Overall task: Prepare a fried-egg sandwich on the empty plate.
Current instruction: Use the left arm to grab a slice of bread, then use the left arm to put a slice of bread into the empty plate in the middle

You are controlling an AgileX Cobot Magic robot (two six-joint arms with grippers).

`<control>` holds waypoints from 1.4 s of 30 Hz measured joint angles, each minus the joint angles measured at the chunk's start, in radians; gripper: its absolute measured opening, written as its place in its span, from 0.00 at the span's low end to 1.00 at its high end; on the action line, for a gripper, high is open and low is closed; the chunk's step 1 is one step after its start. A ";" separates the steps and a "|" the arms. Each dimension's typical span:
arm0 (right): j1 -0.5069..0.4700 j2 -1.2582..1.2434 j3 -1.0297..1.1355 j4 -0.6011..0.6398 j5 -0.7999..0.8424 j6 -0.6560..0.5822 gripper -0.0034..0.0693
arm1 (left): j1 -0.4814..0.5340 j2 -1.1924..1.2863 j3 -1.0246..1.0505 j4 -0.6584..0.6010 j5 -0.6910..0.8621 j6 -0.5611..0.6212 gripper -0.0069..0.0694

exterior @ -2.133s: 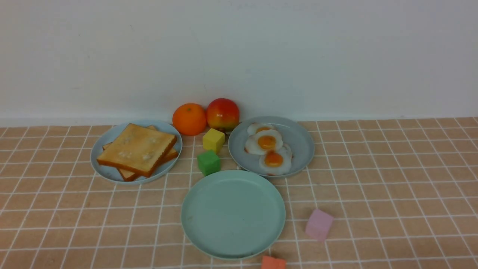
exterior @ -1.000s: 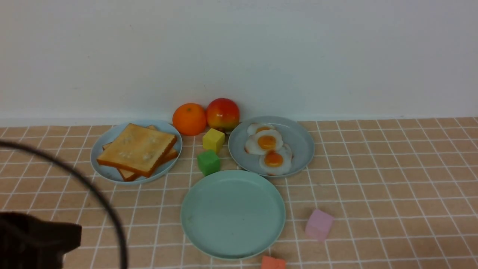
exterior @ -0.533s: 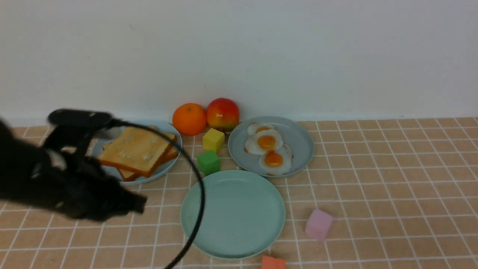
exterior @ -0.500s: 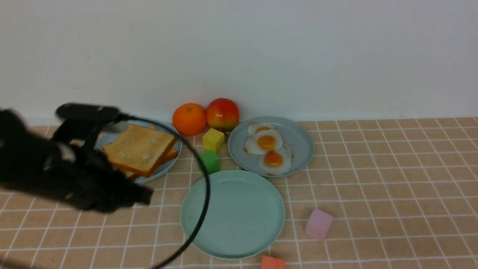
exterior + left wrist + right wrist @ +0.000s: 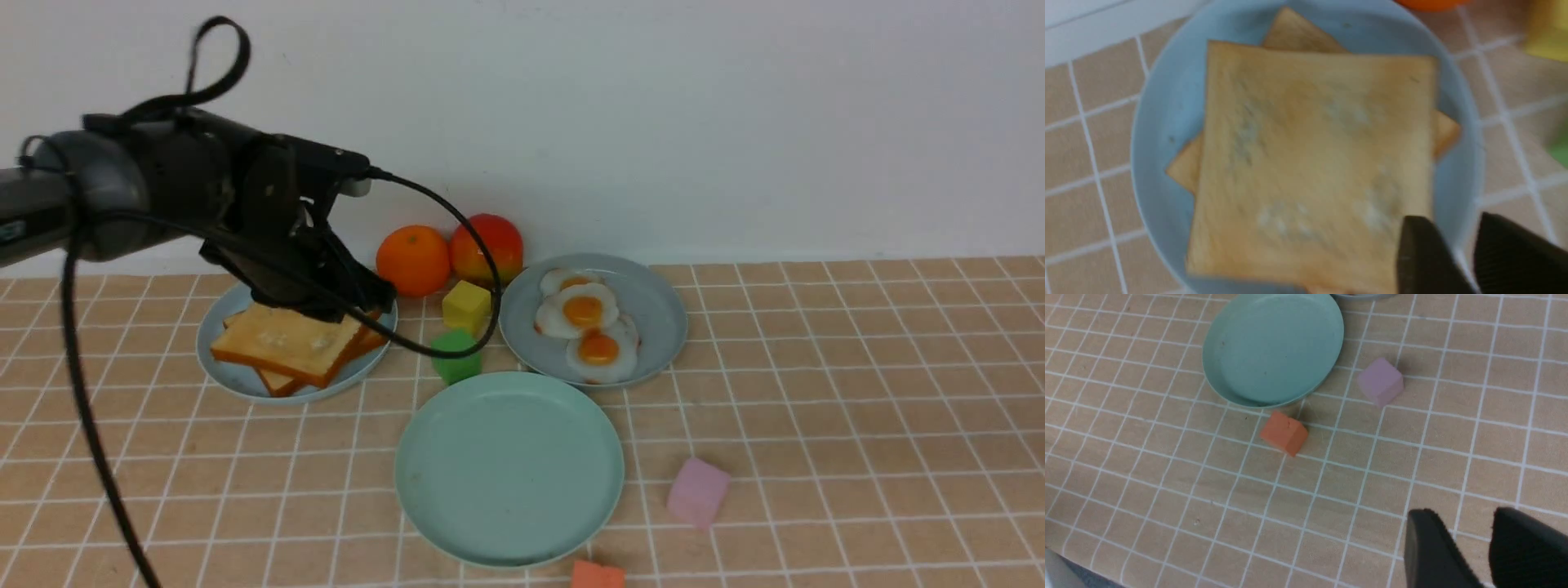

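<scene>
Two toast slices (image 5: 287,341) lie stacked on a pale sky-blue plate (image 5: 214,359) at the back left. My left gripper (image 5: 359,298) hovers just over the stack's far right corner. In the left wrist view the gripper (image 5: 1453,228) is open: one finger is over the top toast (image 5: 1310,155), the other beyond the plate rim (image 5: 1466,179), with nothing held. Three fried eggs (image 5: 584,312) rest on a grey-blue plate (image 5: 657,322). The mint-green empty plate (image 5: 510,465) lies bare in front. My right gripper (image 5: 1461,516) is open above bare tablecloth, near that plate (image 5: 1274,347).
An orange (image 5: 413,260) and an apple (image 5: 486,247) stand by the wall. A yellow cube (image 5: 466,306) and a green cube (image 5: 455,361) sit between the back plates. A pink cube (image 5: 696,491) and an orange-red cube (image 5: 597,574) lie near the mint plate. A black cable (image 5: 482,318) loops from the left arm.
My left arm came in from the lower left and swung forward over the toast plate. Food, plates and cubes have not moved.
</scene>
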State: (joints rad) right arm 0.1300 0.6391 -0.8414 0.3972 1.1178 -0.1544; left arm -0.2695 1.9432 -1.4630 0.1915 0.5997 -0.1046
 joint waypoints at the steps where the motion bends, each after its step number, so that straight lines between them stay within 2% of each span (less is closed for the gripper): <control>1: 0.000 0.000 0.000 0.000 0.005 0.000 0.38 | 0.000 0.019 -0.014 0.010 0.001 0.000 0.51; 6: 0.000 0.000 -0.001 0.000 0.006 0.000 0.38 | 0.000 0.097 -0.041 0.028 0.018 0.026 0.72; 10: 0.000 0.000 -0.001 0.012 0.006 0.000 0.38 | 0.000 0.124 -0.041 0.067 0.014 0.046 0.76; 14: 0.000 0.000 -0.001 0.032 0.005 0.000 0.38 | 0.000 0.136 -0.041 0.087 0.011 0.051 0.76; 19: 0.000 0.000 -0.002 0.033 0.003 0.000 0.38 | 0.000 0.154 -0.050 0.105 0.009 0.053 0.69; 22: 0.000 0.000 -0.002 0.034 0.003 0.000 0.38 | 0.000 0.159 -0.053 0.106 0.017 0.053 0.58; 29: 0.000 0.000 -0.002 0.034 0.003 0.000 0.38 | -0.001 0.131 -0.053 0.106 0.043 0.055 0.52; 32: 0.000 -0.006 -0.002 0.034 0.003 -0.001 0.38 | -0.001 0.076 -0.053 0.101 0.068 0.055 0.33; 34: 0.000 -0.015 -0.002 0.034 0.003 -0.001 0.38 | -0.001 0.028 -0.053 0.092 0.087 0.055 0.26; 37: 0.000 -0.029 -0.002 0.034 0.001 -0.001 0.38 | -0.011 -0.049 -0.053 0.084 0.124 0.054 0.26; 42: 0.000 -0.061 -0.002 0.027 -0.004 -0.001 0.38 | -0.125 -0.190 -0.010 0.085 0.170 0.054 0.26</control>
State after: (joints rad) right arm 0.1300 0.5784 -0.8432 0.4237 1.1134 -0.1556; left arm -0.3943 1.7533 -1.4729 0.2764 0.7698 -0.0510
